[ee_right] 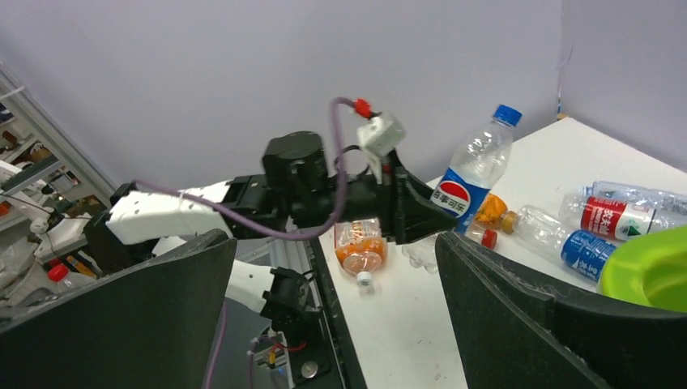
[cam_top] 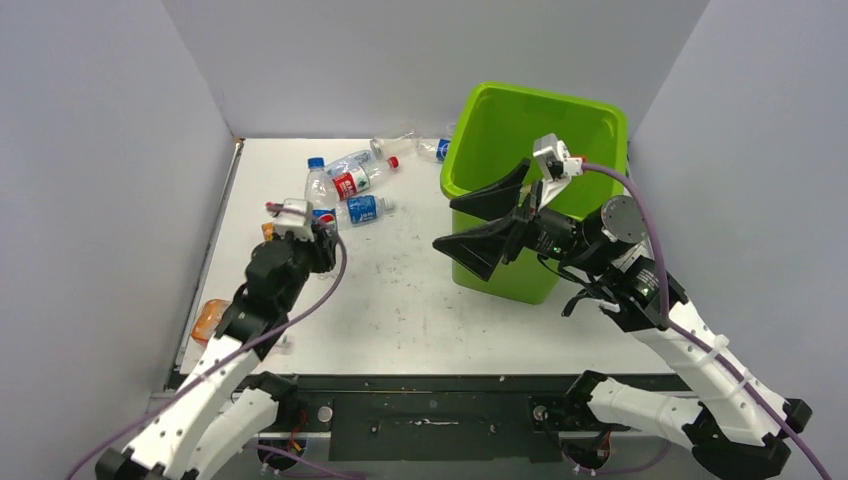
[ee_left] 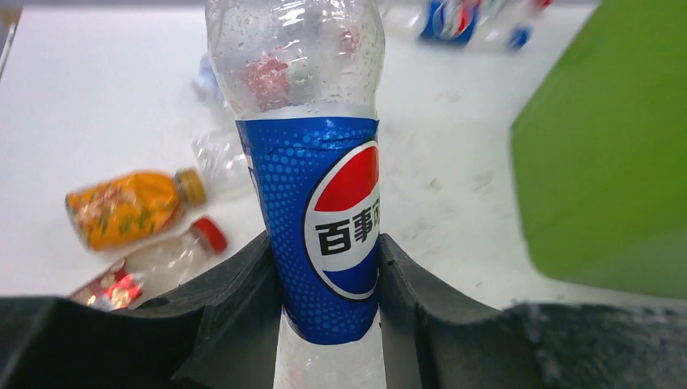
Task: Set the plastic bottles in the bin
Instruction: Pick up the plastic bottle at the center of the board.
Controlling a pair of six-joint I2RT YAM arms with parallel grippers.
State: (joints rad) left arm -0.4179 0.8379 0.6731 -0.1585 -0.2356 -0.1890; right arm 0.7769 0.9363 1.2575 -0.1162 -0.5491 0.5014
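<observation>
Now, at the left edge of the table point(cam_top: 420, 310), an orange bottle point(cam_top: 210, 318) lies on its side, untouched. Just right of it, the left gripper point(cam_top: 318, 232) is clenched on a Pepsi bottle point(ee_left: 324, 203). In the wrist view both black fingers point(ee_left: 243, 300) press against the blue label, one on each side, low on the body. The grip probably sits there because the wall is straight and the pads bear evenly. The base is clear of the table. Beside the grip site a second orange bottle point(ee_left: 130, 207) and a red-capped clear bottle point(ee_left: 154, 267) lie flat, apart from the fingers. Further right and toward the back wall a red-label bottle point(cam_top: 350, 185) lies in a loose cluster with other clear ones, all on the table, none in the bin yet as far as can be seen. Right again, the right gripper point(cam_top: 447, 222) hangs with its jaws spread wide and nothing between them, apparently on its way to take the bottle from the left gripper. Its fingers sit at the near left corner of the bin point(cam_top: 520, 280), and they will likely take the bottle over for the carry to the rim. The bin stands upright at the far right of the table, well apart from the held bottle.
</observation>
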